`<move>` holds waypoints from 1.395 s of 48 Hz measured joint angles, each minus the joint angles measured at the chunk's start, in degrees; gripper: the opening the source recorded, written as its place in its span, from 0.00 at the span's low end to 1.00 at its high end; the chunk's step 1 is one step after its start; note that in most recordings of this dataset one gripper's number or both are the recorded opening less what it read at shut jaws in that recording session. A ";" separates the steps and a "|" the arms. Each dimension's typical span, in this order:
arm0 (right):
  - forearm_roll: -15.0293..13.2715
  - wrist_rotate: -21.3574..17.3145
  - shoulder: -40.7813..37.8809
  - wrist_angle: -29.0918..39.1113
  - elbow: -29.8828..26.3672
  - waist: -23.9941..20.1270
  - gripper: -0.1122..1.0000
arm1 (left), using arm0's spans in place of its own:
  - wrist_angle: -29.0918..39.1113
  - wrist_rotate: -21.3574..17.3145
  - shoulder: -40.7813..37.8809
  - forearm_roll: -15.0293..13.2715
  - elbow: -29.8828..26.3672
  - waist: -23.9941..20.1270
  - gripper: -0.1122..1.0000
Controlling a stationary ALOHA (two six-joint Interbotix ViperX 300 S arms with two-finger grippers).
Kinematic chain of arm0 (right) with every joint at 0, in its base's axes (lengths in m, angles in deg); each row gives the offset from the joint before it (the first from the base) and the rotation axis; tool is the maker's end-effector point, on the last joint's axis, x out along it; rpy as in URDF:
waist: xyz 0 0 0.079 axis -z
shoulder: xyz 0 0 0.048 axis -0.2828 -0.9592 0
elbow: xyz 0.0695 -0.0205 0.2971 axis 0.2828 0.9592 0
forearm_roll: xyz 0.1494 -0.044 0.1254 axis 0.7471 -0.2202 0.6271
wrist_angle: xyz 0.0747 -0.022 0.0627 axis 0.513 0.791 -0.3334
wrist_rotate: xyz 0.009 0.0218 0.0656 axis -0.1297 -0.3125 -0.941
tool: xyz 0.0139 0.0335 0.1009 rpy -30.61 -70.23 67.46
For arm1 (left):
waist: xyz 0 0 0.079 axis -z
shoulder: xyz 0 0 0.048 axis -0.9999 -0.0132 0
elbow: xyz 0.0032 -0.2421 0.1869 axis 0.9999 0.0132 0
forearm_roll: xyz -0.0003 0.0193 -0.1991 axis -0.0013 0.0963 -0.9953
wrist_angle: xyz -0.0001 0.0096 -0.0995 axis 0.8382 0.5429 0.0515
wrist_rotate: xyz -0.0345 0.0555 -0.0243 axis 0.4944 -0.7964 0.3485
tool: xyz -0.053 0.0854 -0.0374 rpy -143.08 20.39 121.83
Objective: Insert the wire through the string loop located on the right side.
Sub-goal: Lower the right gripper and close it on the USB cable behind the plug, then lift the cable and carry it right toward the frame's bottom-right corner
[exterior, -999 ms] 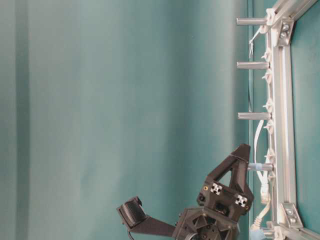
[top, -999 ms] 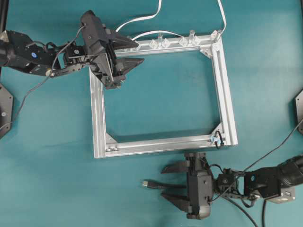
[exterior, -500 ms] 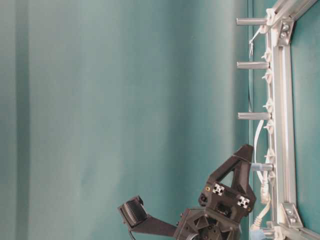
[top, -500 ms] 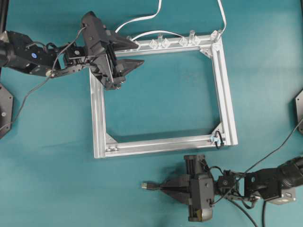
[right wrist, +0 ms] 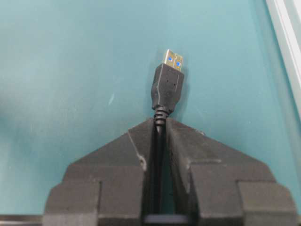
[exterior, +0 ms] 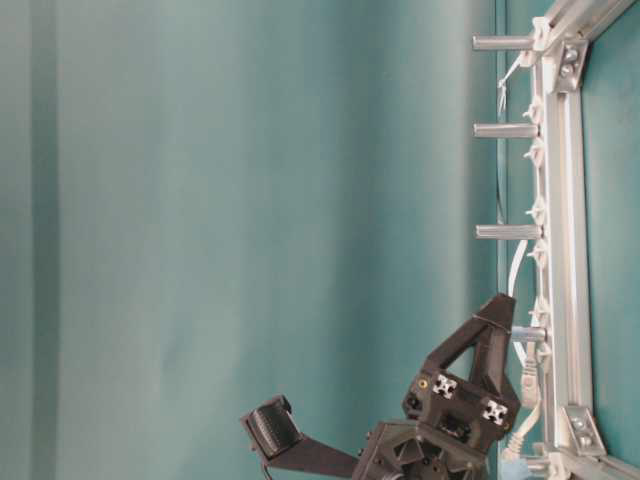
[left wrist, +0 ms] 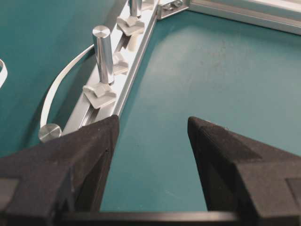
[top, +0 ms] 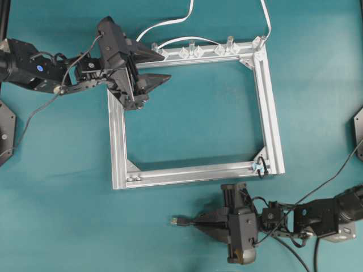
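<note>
Nearest, R gripper (right wrist: 160, 129) clamped on wire (right wrist: 159, 141) just behind plug (right wrist: 167, 87), on table (top: 68, 226) near frame's (top: 193, 171) front rail; loop (top: 261, 166) at front-right corner; far back, L gripper (top: 159, 68) spread wide, empty, over rear-left corner.

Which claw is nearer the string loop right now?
Right. The right claw, shut on the wire, sits just below the frame's bottom rail, left of the string loop. The left claw is open at the frame's far top-left corner.
</note>
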 measured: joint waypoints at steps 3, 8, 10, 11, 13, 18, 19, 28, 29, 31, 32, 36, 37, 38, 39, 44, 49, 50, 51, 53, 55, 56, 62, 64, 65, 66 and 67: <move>0.18 1.49 1.05 1.32 0.09 0.26 0.20 | -0.09 -0.09 0.00 0.00 0.00 0.09 0.65; 0.26 3.60 3.25 3.25 0.35 0.53 0.20 | 0.00 -0.09 0.00 0.00 0.00 0.09 0.65; 0.26 4.31 4.31 3.78 0.35 0.53 0.20 | 0.00 -0.09 0.00 0.00 0.00 0.09 0.65; 0.26 4.57 4.83 4.13 0.44 0.44 0.20 | -0.09 0.00 0.00 0.00 0.00 0.09 0.65; 0.26 5.10 5.80 4.57 0.44 0.44 0.20 | -0.09 0.00 0.00 0.00 0.00 0.00 0.65; 0.26 5.80 7.82 5.71 0.62 0.53 0.20 | 0.00 -0.09 0.00 -0.09 0.00 0.09 0.65; 0.26 5.80 8.09 5.89 0.70 0.53 0.20 | -0.09 0.00 0.00 0.00 0.00 0.09 0.65; 0.26 5.80 9.76 7.47 1.23 1.23 0.20 | 0.00 -0.09 0.00 0.00 0.00 0.09 0.65; 0.26 5.80 9.84 7.65 1.32 1.23 0.20 | -0.09 -0.09 0.00 0.00 0.00 0.09 0.65; 0.26 5.80 9.76 8.00 1.32 1.41 0.20 | -0.09 0.00 0.00 0.00 0.00 0.09 0.65; 0.26 5.80 9.84 8.17 1.32 1.49 0.20 | -0.09 -0.09 0.00 0.00 0.00 0.09 0.65; 0.35 5.80 9.84 8.53 1.41 1.67 0.20 | -0.09 -0.09 0.00 0.00 0.00 0.09 0.65; 0.26 5.80 9.84 8.53 1.41 1.76 0.20 | 0.00 0.00 0.00 0.00 0.00 0.09 0.65; 0.35 5.80 9.76 8.61 1.41 1.76 0.20 | 0.00 0.00 0.00 0.00 0.00 0.09 0.65; 0.26 5.80 9.76 8.70 1.41 1.76 0.20 | -0.09 0.00 0.00 0.00 0.00 0.09 0.65; 0.26 5.80 9.84 8.79 1.41 1.76 0.20 | 0.00 0.00 0.00 0.00 0.00 0.09 0.65; 0.35 5.80 9.84 9.05 1.41 1.76 0.20 | 0.00 0.00 0.00 0.00 0.00 0.09 0.65; 0.26 5.80 9.84 9.23 1.41 1.76 0.20 | 0.00 -0.09 0.00 0.00 0.00 0.09 0.65; 0.26 5.80 9.84 9.40 1.49 1.85 0.20 | 0.00 0.00 0.00 -0.09 0.00 0.18 0.65; 0.35 5.80 10.02 9.84 1.67 1.76 0.20 | 0.00 0.00 0.00 0.00 0.00 0.18 0.65; 0.35 5.89 10.46 10.28 1.93 1.76 0.20 | 0.00 0.00 0.00 0.00 0.00 0.09 0.65; 0.26 5.89 10.63 10.46 2.20 1.85 0.20 | 0.00 0.00 0.00 0.00 0.00 0.09 0.65; 0.26 5.89 12.66 11.51 4.22 1.76 0.20 | 0.00 0.00 0.00 0.00 0.00 0.09 0.65; 0.26 5.89 13.27 11.60 4.92 1.76 0.20 | -0.09 0.00 0.00 0.00 -0.09 0.09 0.65; 0.26 5.89 13.71 11.69 5.36 1.76 0.20 | -0.09 0.00 0.00 0.00 0.00 0.09 0.65; 0.26 5.89 14.24 11.78 5.71 1.85 0.20 | 0.00 -0.09 0.00 0.00 0.00 0.18 0.65; 0.35 5.89 14.68 11.78 6.24 1.76 0.20 | -0.09 0.00 0.00 0.00 0.00 0.18 0.65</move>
